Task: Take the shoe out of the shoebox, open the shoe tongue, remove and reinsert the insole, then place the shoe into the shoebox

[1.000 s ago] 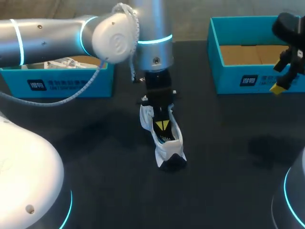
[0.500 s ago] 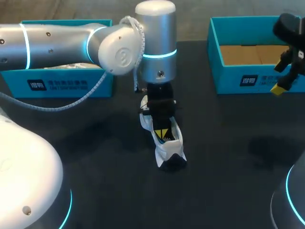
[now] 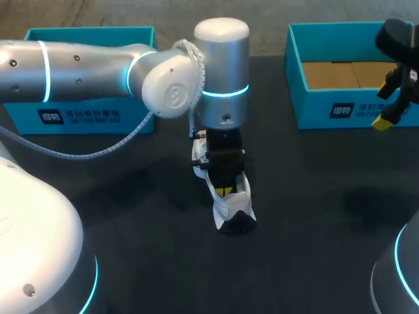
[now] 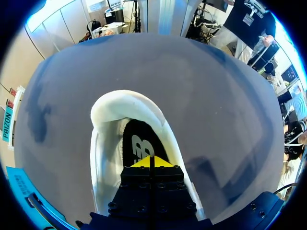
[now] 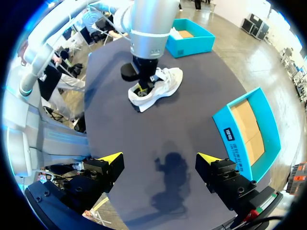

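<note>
Two yellow tips of the left gripper (image 4: 152, 162) are pressed flat together with no gap between them, and they are sunk into the mouth of the shoe (image 4: 103, 139), right over the dark insole (image 4: 136, 143). I judge this to be the insole step: the shoe is out on the desk (image 3: 314, 196) and the arm is working inside it. I cannot tell whether the tips have a pinch of the insole edge or merely rest on it.

If they hold it, the next move calls for a slow, straight lift so the insole peels free without dragging the shoe along. If not, the tips must part a little and bite again at the edge.

From above, the shoe (image 3: 226, 196) lies near the desk's middle, directly under the left gripper (image 3: 224, 191), its long axis running roughly from 12 to 6 o'clock. One shoebox (image 3: 85, 114) sits at about 10 o'clock from it, the other shoebox (image 3: 353, 108) at about 2 o'clock. The right gripper (image 5: 159, 156) hangs wide apart and holding nothing at about 2 o'clock, well away from the shoe.
</note>
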`<state>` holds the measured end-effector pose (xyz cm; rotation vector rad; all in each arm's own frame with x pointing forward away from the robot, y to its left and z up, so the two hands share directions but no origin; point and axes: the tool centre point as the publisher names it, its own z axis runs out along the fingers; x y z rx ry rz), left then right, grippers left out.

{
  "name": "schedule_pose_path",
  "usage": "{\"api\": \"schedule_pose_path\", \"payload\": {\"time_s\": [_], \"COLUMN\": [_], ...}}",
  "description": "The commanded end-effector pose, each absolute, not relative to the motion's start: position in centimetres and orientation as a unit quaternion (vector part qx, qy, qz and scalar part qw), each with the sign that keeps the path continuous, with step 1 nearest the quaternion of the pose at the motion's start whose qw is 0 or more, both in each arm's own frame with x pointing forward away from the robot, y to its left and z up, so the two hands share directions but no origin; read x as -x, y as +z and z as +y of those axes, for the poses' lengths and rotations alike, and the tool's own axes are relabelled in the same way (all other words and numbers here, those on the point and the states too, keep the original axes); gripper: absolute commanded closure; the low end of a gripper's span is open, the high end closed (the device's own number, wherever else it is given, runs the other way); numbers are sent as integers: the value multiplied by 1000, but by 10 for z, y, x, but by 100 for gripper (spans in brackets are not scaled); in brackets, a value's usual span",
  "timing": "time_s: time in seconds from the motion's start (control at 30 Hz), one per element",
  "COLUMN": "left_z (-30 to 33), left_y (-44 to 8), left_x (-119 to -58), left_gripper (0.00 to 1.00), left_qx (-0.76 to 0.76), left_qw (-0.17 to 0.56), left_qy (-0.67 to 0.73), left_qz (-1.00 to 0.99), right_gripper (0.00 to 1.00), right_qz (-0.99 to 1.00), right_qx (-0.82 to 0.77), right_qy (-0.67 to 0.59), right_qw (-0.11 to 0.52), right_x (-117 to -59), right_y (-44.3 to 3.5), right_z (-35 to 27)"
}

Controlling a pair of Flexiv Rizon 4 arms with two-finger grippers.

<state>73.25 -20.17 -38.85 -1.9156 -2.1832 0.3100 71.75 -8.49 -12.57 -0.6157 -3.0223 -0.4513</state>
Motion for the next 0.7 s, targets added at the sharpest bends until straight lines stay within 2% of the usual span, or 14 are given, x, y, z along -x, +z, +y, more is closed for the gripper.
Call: {"api": "schedule_pose_path", "payload": {"time_s": [0.03,0.3,0.7], "left_z": [-201,-202,-212], "left_y": [-382,-366,-396], "left_x": [-736,-741,-749], "left_gripper": [100,100,100], "left_qx": [648,649,640], "left_qw": [99,65,39], "left_qy": [111,102,74], "left_qz": [-747,-751,-763], "right_gripper": [0,0,0], "right_qz": [-970,-970,-970], "right_qx": [198,198,198], "right_qy": [-143,-143,-143], "right_qw": [14,14,14], "right_x": [-720,-720,-720], "right_y": [-126,-126,-126], "right_z": [-84,-84,-84]}}
